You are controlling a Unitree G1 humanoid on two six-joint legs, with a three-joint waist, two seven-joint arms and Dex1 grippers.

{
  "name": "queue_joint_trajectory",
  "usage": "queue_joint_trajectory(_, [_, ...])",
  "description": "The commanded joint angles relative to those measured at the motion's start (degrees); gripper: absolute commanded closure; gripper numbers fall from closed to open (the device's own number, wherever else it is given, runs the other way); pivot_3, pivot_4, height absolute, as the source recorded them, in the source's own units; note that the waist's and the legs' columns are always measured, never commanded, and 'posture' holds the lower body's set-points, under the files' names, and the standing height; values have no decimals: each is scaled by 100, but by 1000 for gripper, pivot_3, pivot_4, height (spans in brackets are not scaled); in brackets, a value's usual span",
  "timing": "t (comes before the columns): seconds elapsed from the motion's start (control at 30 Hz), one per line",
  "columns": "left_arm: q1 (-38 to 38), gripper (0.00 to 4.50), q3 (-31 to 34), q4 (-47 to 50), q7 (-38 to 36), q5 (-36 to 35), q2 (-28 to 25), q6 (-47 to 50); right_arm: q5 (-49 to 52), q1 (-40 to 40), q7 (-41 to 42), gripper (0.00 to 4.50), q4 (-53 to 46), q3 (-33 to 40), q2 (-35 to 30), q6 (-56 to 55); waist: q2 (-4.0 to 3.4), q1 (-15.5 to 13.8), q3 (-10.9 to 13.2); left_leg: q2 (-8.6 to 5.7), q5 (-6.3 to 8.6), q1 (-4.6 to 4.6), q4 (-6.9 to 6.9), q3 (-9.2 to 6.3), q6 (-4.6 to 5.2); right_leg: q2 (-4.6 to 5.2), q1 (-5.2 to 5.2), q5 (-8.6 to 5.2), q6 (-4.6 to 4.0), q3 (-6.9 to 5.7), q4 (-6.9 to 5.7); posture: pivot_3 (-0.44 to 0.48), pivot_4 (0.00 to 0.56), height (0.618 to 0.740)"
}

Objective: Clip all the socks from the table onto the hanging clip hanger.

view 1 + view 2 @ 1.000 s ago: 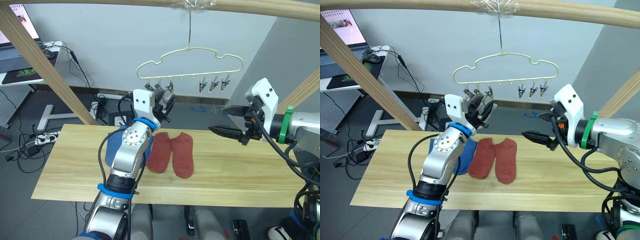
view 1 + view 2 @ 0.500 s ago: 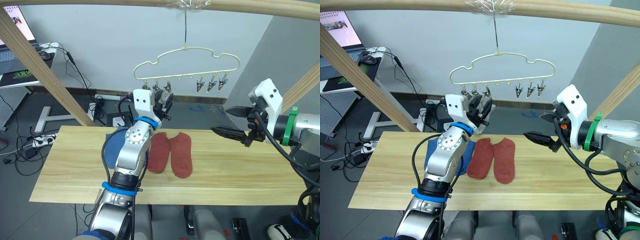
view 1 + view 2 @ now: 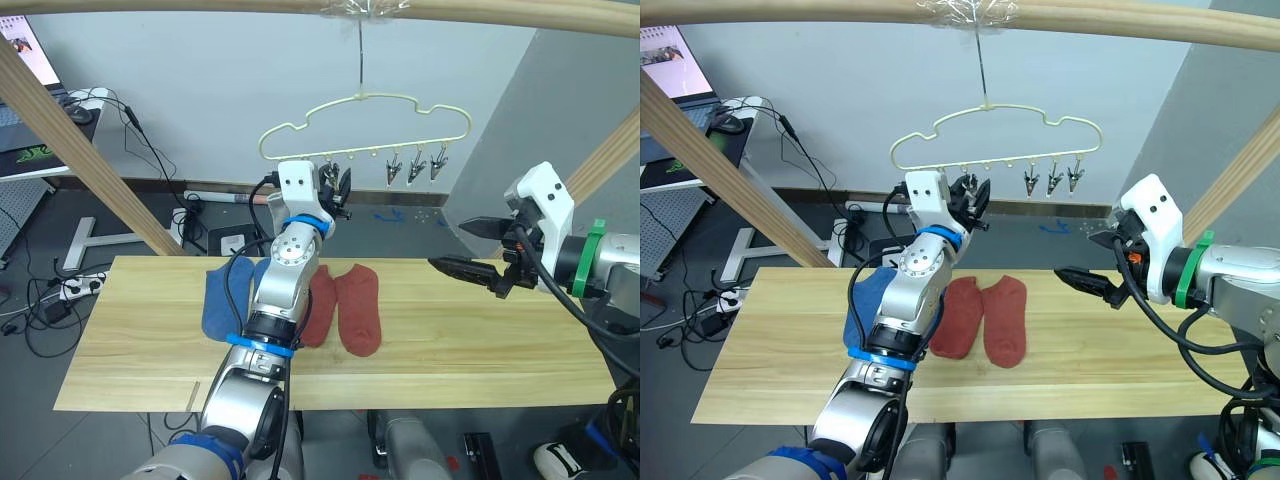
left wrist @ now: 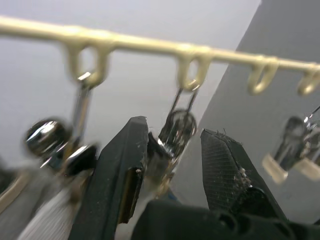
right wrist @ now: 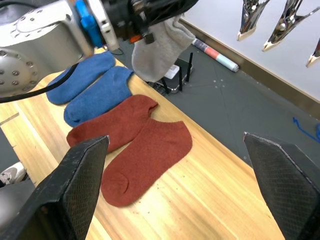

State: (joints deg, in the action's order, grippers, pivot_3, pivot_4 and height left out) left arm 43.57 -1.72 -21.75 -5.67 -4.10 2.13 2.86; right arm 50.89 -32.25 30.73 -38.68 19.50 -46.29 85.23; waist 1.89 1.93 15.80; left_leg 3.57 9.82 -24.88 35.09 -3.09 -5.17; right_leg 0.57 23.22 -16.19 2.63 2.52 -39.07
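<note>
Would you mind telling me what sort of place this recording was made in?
Probably a robotics lab or office workspace, not a home: the table stands under a bare wooden frame holding the clip hanger, with a computer desk and loose floor cables behind.

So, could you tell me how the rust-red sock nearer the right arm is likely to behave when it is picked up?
The rust-red sock lies flat and limp on the table, so it will probably droop from whatever point is pinched. It looks like thin knit fabric, so likely light and not slippery. It touches its twin along one edge, which might get dragged along.
</note>
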Motion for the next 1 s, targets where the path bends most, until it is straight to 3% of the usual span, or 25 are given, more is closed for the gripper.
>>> queue_joint_trajectory(0.03, [129,2501,16,-46,6,-13,115,-231,154,13,-105,25,-191,248,-87,11,0,5,0,0,0,0,0,0,0,0,0,0,0,0,0,-110,211,740])
queue_joint_trajectory(1.0, [104,2501,221,122,-110,-136,121,-379,512,134,-478,25,-120,240,-160,-102,0,4,0,1,-1,0,0,1,1,-2,0,0,0,1,-1,-95,212,740])
